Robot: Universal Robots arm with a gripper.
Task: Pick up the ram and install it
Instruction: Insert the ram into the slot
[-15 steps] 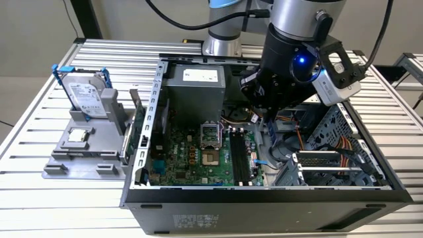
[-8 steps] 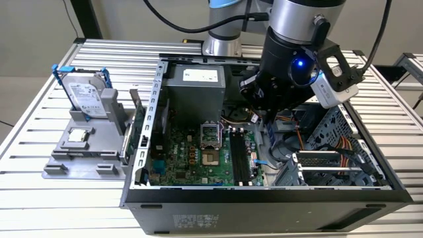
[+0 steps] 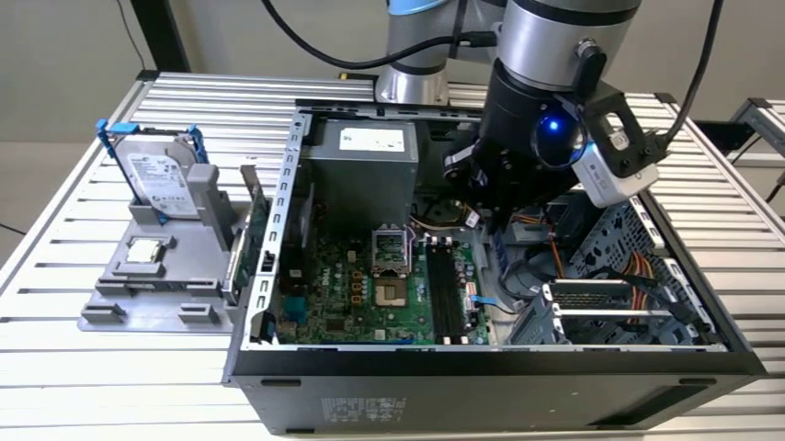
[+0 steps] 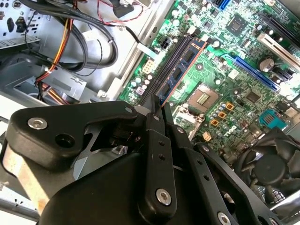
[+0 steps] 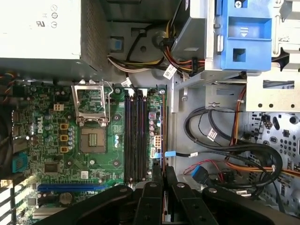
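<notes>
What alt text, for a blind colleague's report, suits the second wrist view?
The tool grips the ram near its middle, its length running along the memory slots of the motherboard; the processor socket lies beside them.

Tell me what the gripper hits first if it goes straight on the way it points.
The gripper points down into the case, shut on the ram. The ram would likely meet the motherboard first, at or just beside the memory slots; depth is unclear.
</notes>
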